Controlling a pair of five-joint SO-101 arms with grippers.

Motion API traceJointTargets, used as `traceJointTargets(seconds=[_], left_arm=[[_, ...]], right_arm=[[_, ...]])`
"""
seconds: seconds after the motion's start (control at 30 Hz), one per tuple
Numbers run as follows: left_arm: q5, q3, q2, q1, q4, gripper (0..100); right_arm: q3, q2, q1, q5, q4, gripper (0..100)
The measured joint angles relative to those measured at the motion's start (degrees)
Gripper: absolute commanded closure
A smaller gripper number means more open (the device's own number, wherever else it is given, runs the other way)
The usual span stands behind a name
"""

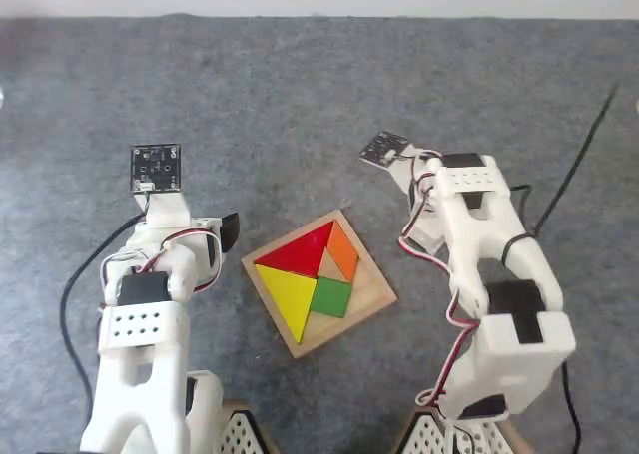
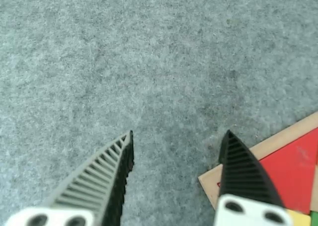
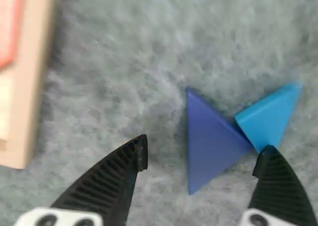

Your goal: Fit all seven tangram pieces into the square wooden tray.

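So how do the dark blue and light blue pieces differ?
The dark blue piece looks larger than the light blue piece. The dark blue piece lies nearer the wooden tray, the light blue piece farther off. Both rest on the grey mat outside the tray, touching at a corner.

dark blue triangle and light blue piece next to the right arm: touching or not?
Touching. In the right wrist view the light blue piece butts against the dark blue triangle near one of its corners, with no gap visible between them.
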Motion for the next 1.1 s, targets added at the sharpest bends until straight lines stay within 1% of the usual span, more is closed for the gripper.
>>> traceJointTargets(seconds=[0.1, 0.27, 0.57, 0.67, 0.83, 0.9, 0.93, 1.1], left_arm=[[0.00, 0.00, 0.00, 0.00, 0.00, 73], [0.00, 0.00, 0.00, 0.00, 0.00, 73], [0.00, 0.00, 0.00, 0.00, 0.00, 73], [0.00, 0.00, 0.00, 0.00, 0.00, 73], [0.00, 0.00, 0.00, 0.00, 0.00, 73], [0.00, 0.00, 0.00, 0.00, 0.00, 73], [0.00, 0.00, 0.00, 0.00, 0.00, 73], [0.00, 0.00, 0.00, 0.00, 0.00, 73]], right_arm=[[-0.18, 1.67, 0.44, 2.02, -0.44, 67.1], [-1.41, 2.90, 0.79, 2.73, -0.70, 77.5], [-1.67, 2.81, 0.88, 2.90, -0.35, 84.5], [-1.58, 3.60, 0.62, 3.16, 0.62, 83.0], [-1.49, 3.96, 0.53, 3.16, 1.76, 70.9], [-1.14, 4.04, 0.18, 3.16, 2.37, 69.3], [-0.70, 3.87, 0.09, 3.25, 2.73, 71.0], [-1.41, 4.13, 0.09, 3.25, 2.81, 86.1]])
